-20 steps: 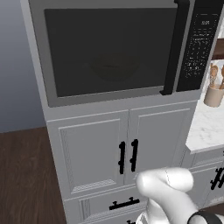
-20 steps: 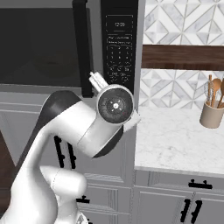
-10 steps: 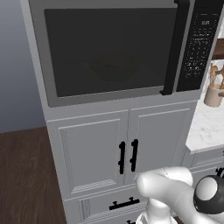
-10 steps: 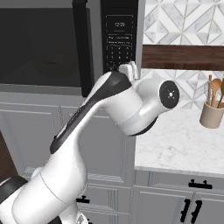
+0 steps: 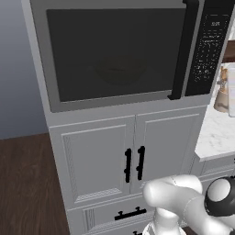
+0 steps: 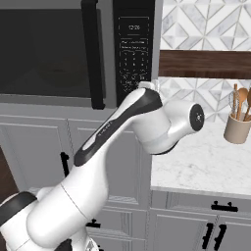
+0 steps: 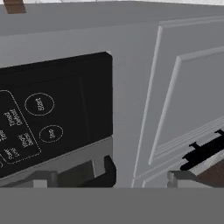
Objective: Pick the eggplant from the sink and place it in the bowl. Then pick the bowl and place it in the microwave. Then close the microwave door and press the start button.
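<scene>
Just ahead of the fingers (image 7: 138,178): microwave (image 5: 124,55) control panel (image 7: 52,113) | door shut (bowl (image 5: 117,73) dimly inside) | fingers spread wide, holding nothing | press start squarely with one tip.

The black control panel (image 6: 133,54) of the microwave (image 5: 119,55) carries a small clock readout at its top and rows of white keypad markings, while two oval buttons (image 7: 40,104) bear short white words, only the smallest key labels too small or blurred to read.
</scene>
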{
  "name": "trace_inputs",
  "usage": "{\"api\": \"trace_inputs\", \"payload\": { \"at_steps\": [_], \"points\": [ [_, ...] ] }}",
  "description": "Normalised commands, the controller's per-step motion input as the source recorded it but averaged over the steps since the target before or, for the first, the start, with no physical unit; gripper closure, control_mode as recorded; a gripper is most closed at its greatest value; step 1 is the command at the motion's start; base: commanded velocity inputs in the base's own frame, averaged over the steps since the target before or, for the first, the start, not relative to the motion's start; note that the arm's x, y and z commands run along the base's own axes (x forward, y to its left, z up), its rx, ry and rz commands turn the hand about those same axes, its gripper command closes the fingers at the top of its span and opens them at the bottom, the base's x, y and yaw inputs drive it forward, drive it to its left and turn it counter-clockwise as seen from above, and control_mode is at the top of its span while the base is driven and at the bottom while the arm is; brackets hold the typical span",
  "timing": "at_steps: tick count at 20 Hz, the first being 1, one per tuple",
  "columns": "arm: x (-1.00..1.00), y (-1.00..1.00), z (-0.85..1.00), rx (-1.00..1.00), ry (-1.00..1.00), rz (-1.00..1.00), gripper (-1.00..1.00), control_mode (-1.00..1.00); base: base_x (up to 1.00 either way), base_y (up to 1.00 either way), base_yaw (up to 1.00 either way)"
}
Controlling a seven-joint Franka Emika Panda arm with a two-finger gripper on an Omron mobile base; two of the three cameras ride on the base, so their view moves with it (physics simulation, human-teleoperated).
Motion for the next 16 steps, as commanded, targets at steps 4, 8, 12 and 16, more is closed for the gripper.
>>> {"api": "trace_inputs", "payload": {
  "at_steps": [4,8,12,16],
  "points": [
    [0.21,0.0,0.0,0.0,0.03,0.0,-1.0,-1.0,0.0,0.0,0.0],
    [0.2,0.0,0.0,0.0,0.03,0.0,-1.0,-1.0,0.0,0.0,0.0],
    [0.21,0.0,0.0,0.0,0.04,0.0,-1.0,-1.0,0.0,0.0,0.0],
    [0.18,0.0,0.0,0.0,0.04,0.0,-1.0,-1.0,0.0,0.0,0.0]
  ]
}}
